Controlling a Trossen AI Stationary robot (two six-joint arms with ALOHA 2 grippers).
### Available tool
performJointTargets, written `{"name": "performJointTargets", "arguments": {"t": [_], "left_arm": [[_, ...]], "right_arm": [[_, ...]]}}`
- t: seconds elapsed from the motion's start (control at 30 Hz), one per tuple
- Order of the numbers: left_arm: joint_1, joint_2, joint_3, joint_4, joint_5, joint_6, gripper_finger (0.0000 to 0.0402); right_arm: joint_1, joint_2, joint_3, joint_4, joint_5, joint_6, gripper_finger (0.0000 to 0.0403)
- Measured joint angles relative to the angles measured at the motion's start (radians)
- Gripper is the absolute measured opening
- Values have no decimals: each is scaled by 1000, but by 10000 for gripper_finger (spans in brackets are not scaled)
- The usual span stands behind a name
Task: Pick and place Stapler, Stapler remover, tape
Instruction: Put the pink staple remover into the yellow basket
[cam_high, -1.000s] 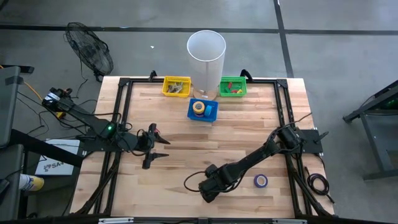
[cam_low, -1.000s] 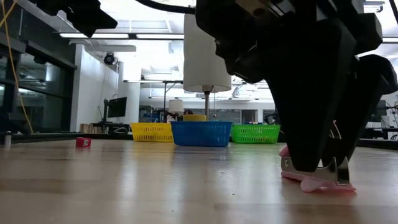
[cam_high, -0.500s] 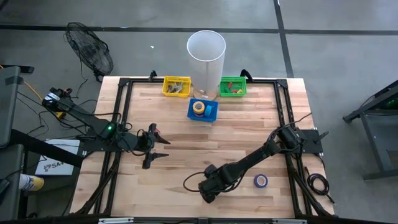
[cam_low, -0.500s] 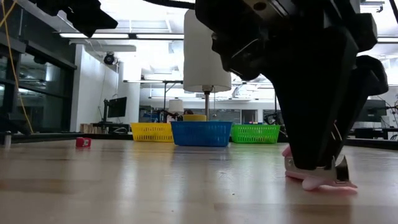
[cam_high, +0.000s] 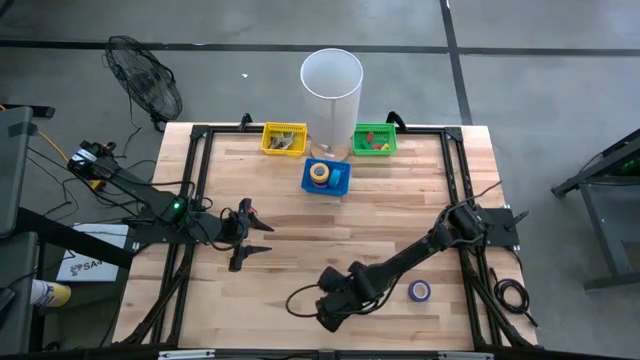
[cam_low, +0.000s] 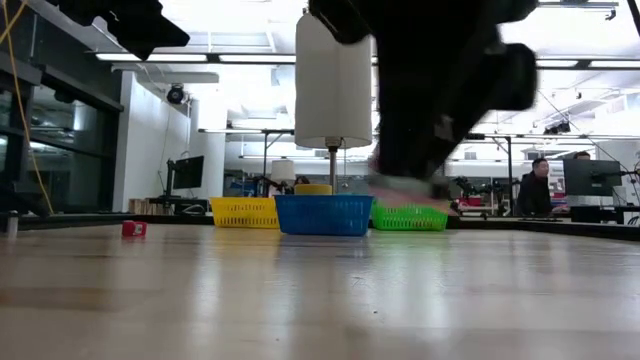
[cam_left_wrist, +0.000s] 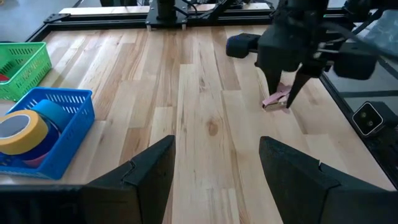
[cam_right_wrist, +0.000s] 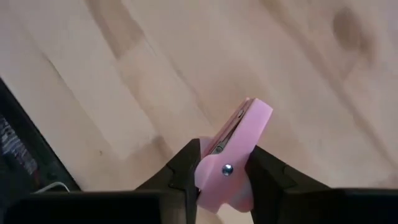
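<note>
The right gripper (cam_right_wrist: 224, 177) clamps a pink staple remover (cam_right_wrist: 236, 155) between its two dark fingers, the tool's long axis running forward from the pinch, its hinged end projecting past the fingertips. In the high view that gripper (cam_high: 330, 312) sits in the lower centre of the frame, at the near edge of the wooden table (cam_high: 400, 215). In the low view the remover (cam_low: 400, 188) hangs clear of the tabletop, upper centre of the frame.

The coming move likely turns on one relation: the three baskets lie far across the table from the loaded gripper, at the upper centre of the high view. The yellow basket (cam_high: 284, 138), blue basket (cam_high: 337, 180) and green basket (cam_high: 374, 139) stand in a cluster around the white cylinder (cam_high: 331, 88). The blue one, nearest the gripper, already holds a yellow tape roll (cam_high: 319, 172).

A purple tape roll (cam_high: 419, 290) lies on the table at lower right, just beside the right arm. The left gripper (cam_left_wrist: 214, 171) waits at the left of the table, its fingers spread and holding nothing.
</note>
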Motion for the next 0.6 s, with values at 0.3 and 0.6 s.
{"name": "performJointTargets", "arguments": {"t": [0.3, 0.6], "left_arm": [[0, 0, 0, 1, 0, 16, 230], [0, 0, 0, 1, 0, 19, 230]], "right_arm": [[-8, 0, 23, -1, 224, -221, 88], [-65, 0, 23, 74, 431, -481, 88]]}}
